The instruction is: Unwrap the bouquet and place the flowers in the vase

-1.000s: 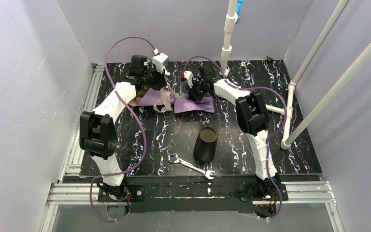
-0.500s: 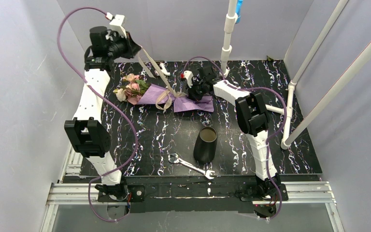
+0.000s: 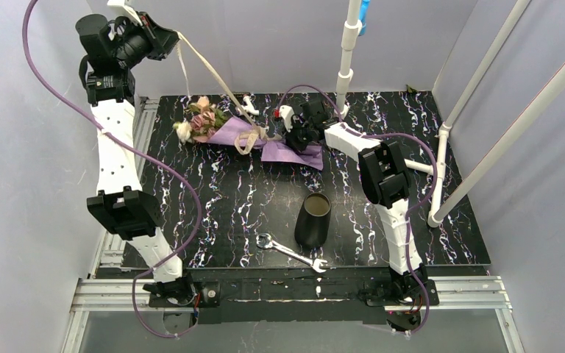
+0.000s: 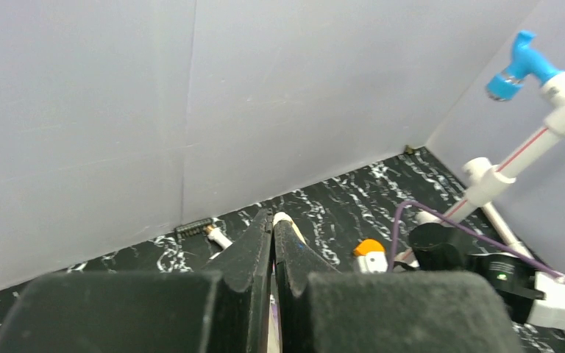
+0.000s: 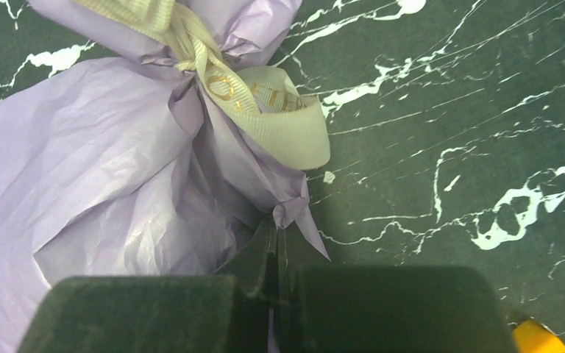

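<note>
Pinching the ribbon, the left gripper sits raised at upper left of the top view; the bouquet lies at upper centre, the vase upright below it. Left wrist view: fingers pressed together on the ribbon end. Right wrist view: the right gripper pinches the bouquet's purple paper.

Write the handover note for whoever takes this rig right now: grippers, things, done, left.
Left gripper: shut on the ribbon end, raised high at far left; ribbon runs taut down to the bouquet.
Right gripper: shut on the purple paper at the bouquet's stem end, low on the table.
Flowers: wrapped, lying at the table's far side. Vase: upright mid-table, no flowers in it.
Done: ribbon end pulled out; knot not yet undone.
Left: free the ribbon, open the paper, put flowers in vase.
</note>
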You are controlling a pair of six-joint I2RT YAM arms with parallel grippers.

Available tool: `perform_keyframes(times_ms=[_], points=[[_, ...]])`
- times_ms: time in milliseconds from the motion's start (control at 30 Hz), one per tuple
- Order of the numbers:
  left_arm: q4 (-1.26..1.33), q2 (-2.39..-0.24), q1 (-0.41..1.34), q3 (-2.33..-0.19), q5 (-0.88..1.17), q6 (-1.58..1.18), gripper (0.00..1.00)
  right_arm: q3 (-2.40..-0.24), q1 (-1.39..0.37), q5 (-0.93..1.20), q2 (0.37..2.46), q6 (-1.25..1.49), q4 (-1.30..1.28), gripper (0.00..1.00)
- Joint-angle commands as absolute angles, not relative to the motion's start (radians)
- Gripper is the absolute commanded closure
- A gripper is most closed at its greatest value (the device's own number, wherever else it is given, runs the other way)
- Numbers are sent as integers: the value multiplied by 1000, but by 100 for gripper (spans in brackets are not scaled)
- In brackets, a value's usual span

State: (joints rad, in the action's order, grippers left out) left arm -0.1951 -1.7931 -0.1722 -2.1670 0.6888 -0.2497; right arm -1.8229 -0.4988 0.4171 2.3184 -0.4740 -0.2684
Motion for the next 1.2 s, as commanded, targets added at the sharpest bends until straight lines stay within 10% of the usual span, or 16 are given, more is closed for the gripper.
perform_keyframes(times_ms=[0, 200, 433, 467, 567, 633, 1167], points=[[-93, -1771, -217, -2283, 768, -351, 100, -1784, -486, 311, 2331, -460, -339, 99], [-212, -1627, -219, -2001, 960, -176, 100, -1799, -487, 325, 2332, -407, -312, 99], [-763, -1449, -218, -1521, 880, 700, 100, -1779, -486, 425, 2314, -382, -287, 99], [-794, -1437, -217, -1468, 850, 795, 92, -1775, -485, 440, 2312, -382, -285, 99], [-780, -1423, -198, -1400, 828, 909, 25, -1765, -485, 482, 2306, -384, -282, 99], [-718, -1440, -150, -1421, 828, 846, 13, -1759, -485, 505, 2302, -386, -280, 99], [-115, -1947, 228, -1645, 693, 124, 39, -1694, -453, 609, 2264, -277, -136, 99]])
